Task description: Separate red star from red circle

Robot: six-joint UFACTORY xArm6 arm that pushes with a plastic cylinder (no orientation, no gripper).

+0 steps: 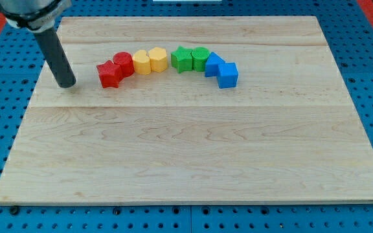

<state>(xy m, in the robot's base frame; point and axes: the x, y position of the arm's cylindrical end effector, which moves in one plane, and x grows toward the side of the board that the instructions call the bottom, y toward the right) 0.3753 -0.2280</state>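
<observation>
An arc of eight small coloured blocks is seen on the pale wooden worktop (193,155); at the view's left end the red star-shaped block (109,74) is found touching the red round block (123,64); a yellow block (141,63) and a yellow hexagonal block (157,59) follow, then a green star-like block (182,59), a second green block (200,58), a blue block (214,65) and a blue cube (228,75); no fingers are carried by the arm, so nothing is held; my tip (67,83) of the dark rod is set on the worktop near the red star, at its left, apart from it.
</observation>
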